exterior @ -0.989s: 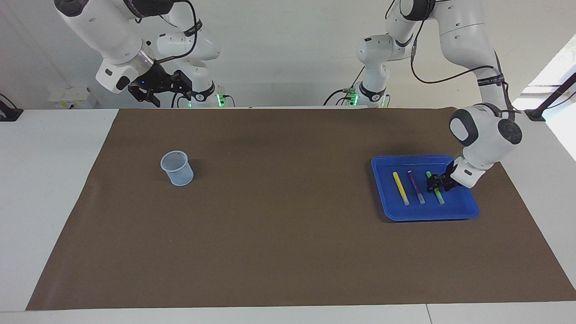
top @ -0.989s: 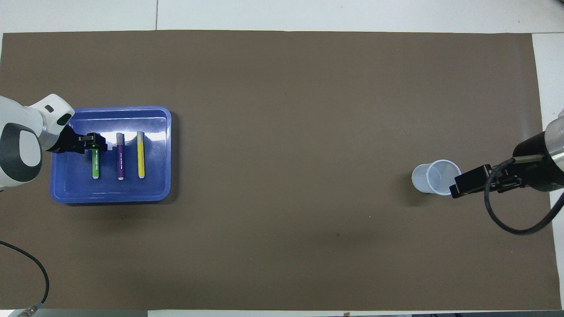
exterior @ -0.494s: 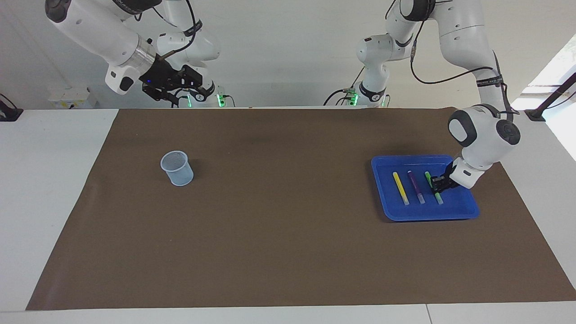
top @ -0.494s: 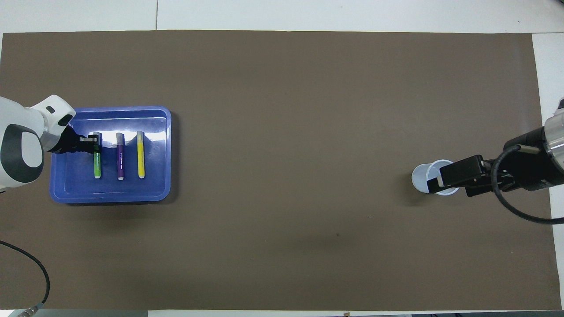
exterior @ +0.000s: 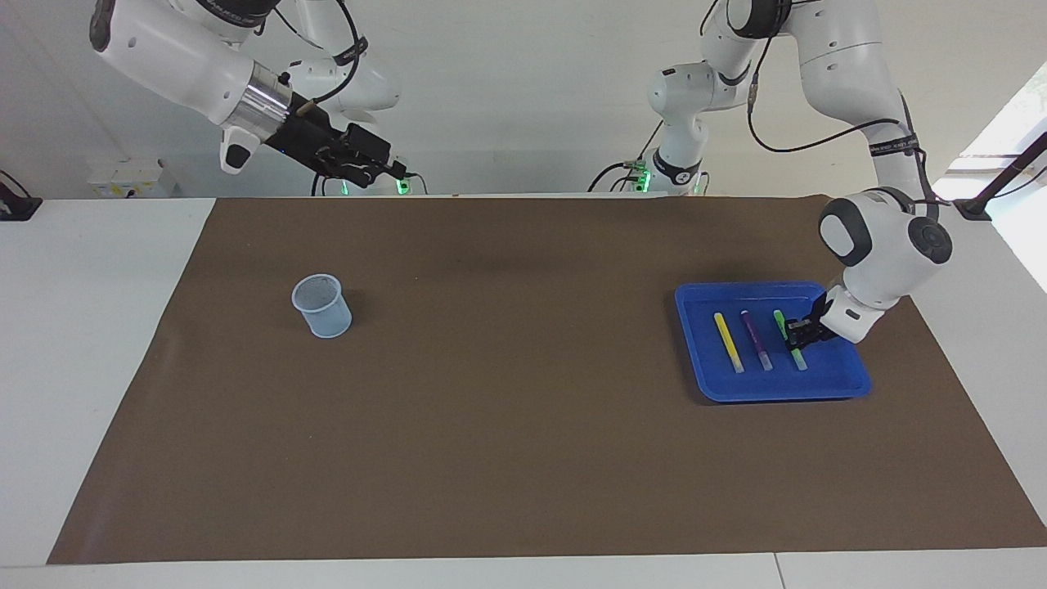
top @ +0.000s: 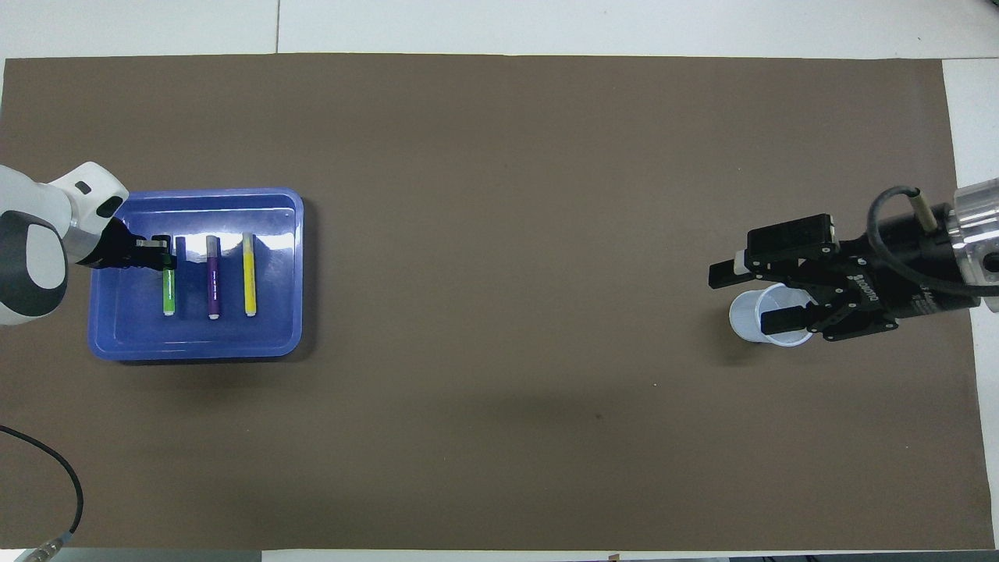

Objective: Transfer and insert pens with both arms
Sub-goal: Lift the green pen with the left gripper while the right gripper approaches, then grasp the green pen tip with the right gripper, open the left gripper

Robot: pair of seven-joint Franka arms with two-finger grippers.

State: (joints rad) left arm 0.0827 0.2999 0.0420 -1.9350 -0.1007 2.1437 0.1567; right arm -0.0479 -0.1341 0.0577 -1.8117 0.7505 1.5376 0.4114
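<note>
Above the brown mat, the right gripper (exterior: 384,168) hangs in the air, jaws wide, empty. In the shallow blue plastic tray (exterior: 851,380), the left gripper (exterior: 795,335) is clamped on the slim green marker pen (exterior: 797,357); purple pen (exterior: 758,341) and yellow pen (exterior: 728,341) lie alongside. The translucent pale-blue plastic cup (exterior: 323,307) stands toward the right arm's end.
</note>
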